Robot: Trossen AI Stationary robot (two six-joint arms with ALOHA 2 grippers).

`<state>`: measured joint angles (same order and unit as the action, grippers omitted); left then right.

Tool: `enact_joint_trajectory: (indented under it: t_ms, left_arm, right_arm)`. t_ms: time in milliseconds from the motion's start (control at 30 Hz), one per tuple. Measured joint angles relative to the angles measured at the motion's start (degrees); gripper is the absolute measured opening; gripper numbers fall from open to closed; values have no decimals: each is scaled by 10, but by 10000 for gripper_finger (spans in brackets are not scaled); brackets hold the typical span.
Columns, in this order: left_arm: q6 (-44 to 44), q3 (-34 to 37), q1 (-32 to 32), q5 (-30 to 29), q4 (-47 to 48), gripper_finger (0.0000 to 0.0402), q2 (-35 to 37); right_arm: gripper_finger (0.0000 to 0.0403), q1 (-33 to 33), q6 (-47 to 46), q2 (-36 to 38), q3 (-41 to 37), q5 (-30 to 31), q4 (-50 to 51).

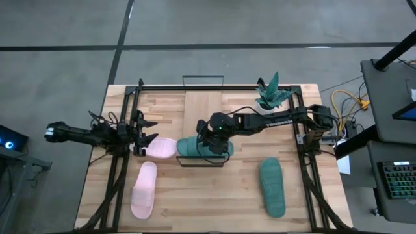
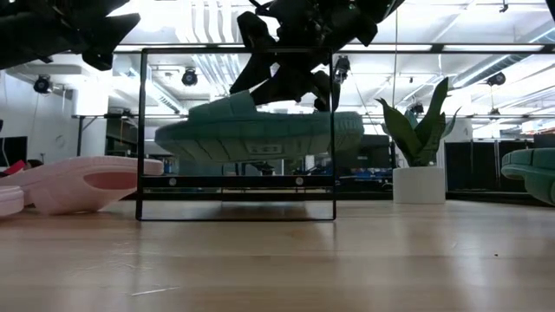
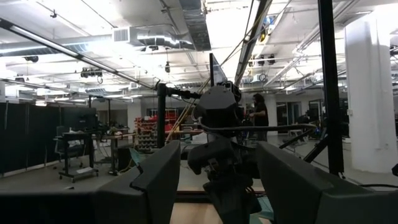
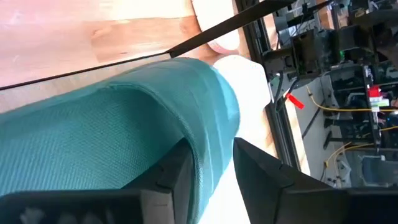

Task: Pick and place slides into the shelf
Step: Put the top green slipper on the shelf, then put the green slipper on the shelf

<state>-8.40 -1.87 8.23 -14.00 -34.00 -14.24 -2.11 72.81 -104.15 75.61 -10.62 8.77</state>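
Four slides, one shelf, two arms, listed left to right across the tabletop (image 1: 214, 188).

Left end effector (image 1: 148, 130): at the tabletop's left edge, fingers apart, holding nothing; it stands just beside the heel end of a pink slide.

Pink slide on the shelf side (image 1: 161, 147): lies crosswise just left of the shelf, apparently touching the teal slide's end in the high view.

Second pink slide (image 1: 143, 189): flat on the tabletop, nearer the front edge on the left, lengthwise, well apart from both end effectors.

Shelf (image 1: 201, 164): light board in a thin black frame, at the tabletop's middle.

Teal slide at the shelf (image 1: 203, 148): hangs clear above the frame's bottom bar, lengthwise along it. The right end effector (image 1: 209, 138) is directly over it; the right wrist view shows one dark finger on each side of the strap, jaws parted around it. The fingers hold the slide up by the strap.

Second teal slide (image 1: 272, 187): flat on the tabletop to the right, clear of the arms.

Potted plant (image 1: 270, 95): at the far right corner.
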Motion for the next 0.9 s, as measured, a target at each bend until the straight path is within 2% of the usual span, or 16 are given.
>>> enact_joint_trajectory:
  t_ms: [367, 600, 900]
  left_arm:
    - [0, 0, 0, 0, 4, 196, 0]
    - [0, 0, 0, 0, 5, 196, -1]
    - [0, 0, 0, -1, 5, 196, -1]
  right_arm:
    - [153, 0, -25, 0, 0, 2, 3]
    - [155, 0, -23, 0, 8, 6, 21]
    - [150, 1, -40, 3, 26, 122, 48]
